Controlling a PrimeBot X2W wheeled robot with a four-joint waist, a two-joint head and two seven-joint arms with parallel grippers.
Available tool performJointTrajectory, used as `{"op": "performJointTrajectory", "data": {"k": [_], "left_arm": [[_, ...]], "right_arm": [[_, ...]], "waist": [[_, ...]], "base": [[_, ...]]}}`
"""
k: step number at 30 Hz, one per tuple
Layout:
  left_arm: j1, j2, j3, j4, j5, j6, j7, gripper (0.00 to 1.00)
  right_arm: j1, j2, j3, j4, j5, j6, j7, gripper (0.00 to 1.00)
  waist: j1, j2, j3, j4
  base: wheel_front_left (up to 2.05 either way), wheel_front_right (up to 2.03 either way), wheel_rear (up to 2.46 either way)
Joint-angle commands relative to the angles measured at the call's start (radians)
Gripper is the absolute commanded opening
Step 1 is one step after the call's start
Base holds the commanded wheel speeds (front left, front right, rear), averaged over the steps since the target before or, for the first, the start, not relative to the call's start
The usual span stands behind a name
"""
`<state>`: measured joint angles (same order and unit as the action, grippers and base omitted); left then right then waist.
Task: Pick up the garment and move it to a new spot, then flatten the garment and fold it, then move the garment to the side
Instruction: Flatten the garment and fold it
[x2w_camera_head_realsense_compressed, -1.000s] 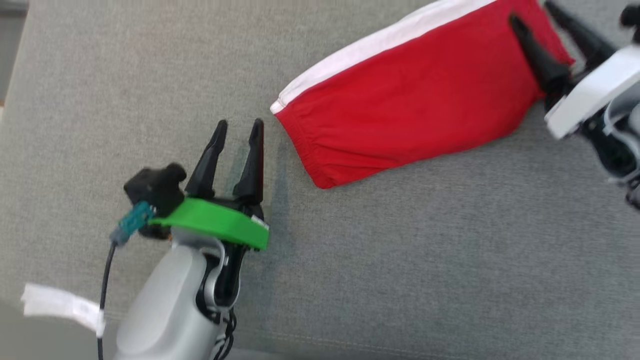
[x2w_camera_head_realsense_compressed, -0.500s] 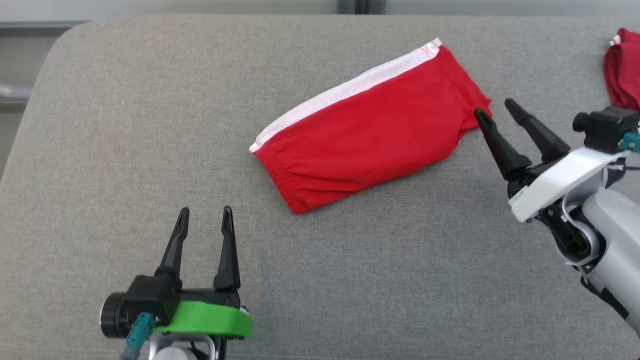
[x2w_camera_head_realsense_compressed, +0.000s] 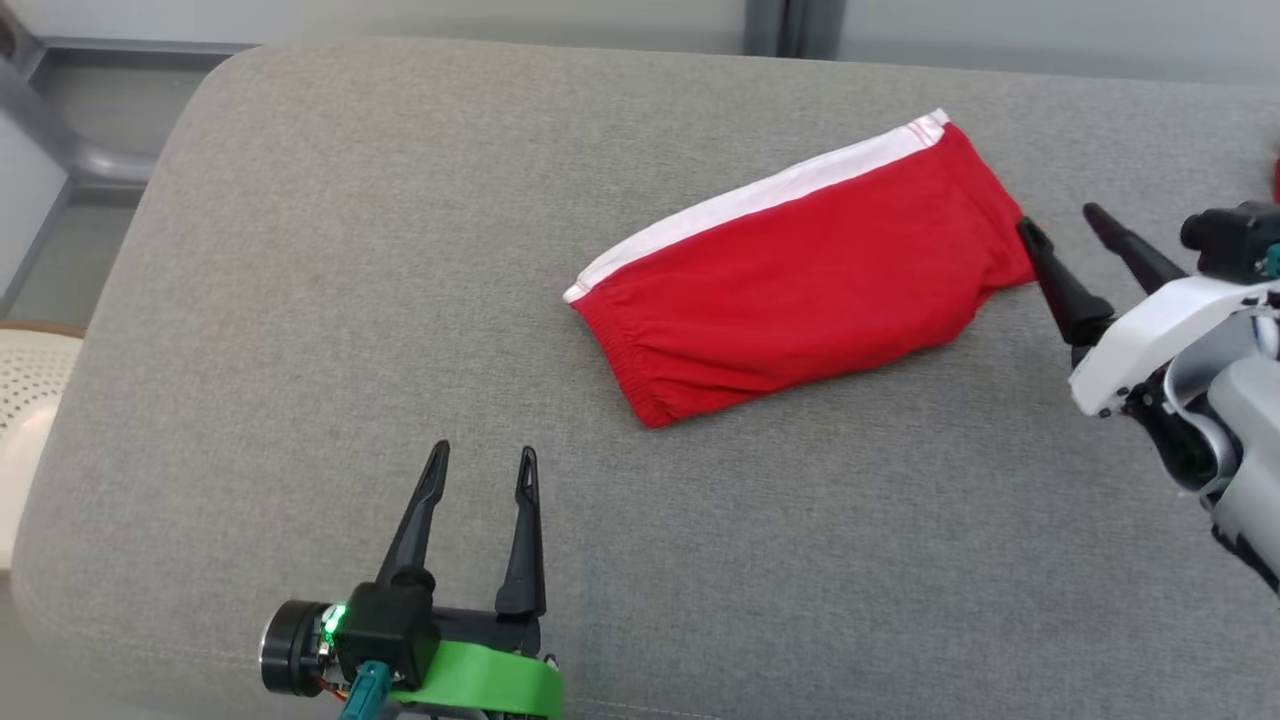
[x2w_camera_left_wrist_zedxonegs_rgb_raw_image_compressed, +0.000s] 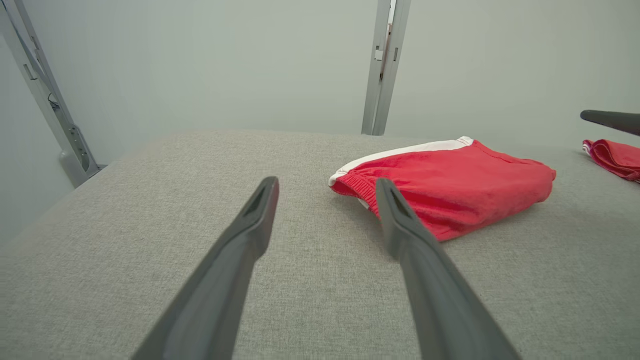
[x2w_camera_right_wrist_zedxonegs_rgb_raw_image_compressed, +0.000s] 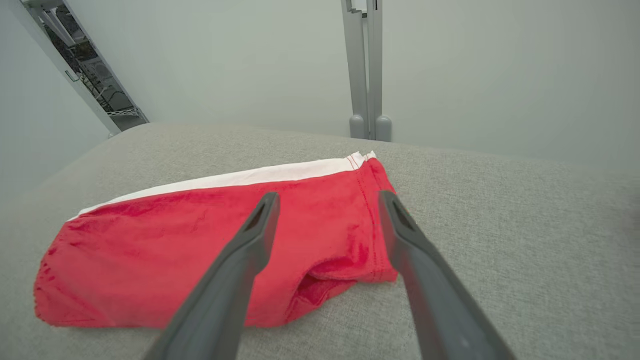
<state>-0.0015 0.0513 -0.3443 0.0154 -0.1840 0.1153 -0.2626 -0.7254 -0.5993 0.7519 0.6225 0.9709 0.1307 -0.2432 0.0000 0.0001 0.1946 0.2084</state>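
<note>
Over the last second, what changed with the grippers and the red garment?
The head camera swung, shifting the whole view. Relative to the red garment, the right gripper pulled back: one finger lay over its end, now the tips stand at its edge. The left gripper backed away from the waistband end. Both stayed open, holding nothing; the garment stayed folded on the grey cushion.

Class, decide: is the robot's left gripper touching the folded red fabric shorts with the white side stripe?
Apart. The head view shows bare grey fabric cushion between the open left gripper and the folded red shorts.
</note>
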Motion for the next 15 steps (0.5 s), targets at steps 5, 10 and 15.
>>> {"op": "performJointTrajectory", "data": {"k": [5,10,15], "left_arm": [[-0.032,0.0,-0.045,-0.006,-0.031,0.023,-0.002,1.0],[-0.06,-0.001,-0.08,-0.007,-0.047,0.035,-0.002,1.0],[-0.098,0.0,-0.122,-0.002,-0.064,0.036,-0.003,1.0]], "right_arm": [[-0.112,-0.009,0.011,0.172,-0.047,0.0,0.064,1.0],[-0.208,-0.003,0.03,0.295,-0.082,0.0,0.131,1.0],[-0.29,-0.001,0.053,0.376,-0.097,0.0,0.189,1.0]], "waist": [[0.0,-0.0001,0.077,0.109],[0.0,-0.0001,0.137,0.14],[0.0,-0.0001,0.2,0.171]], "base": [[0.0,0.0,0.0],[0.0,0.0,0.0],[0.0,0.0,0.0]]}}
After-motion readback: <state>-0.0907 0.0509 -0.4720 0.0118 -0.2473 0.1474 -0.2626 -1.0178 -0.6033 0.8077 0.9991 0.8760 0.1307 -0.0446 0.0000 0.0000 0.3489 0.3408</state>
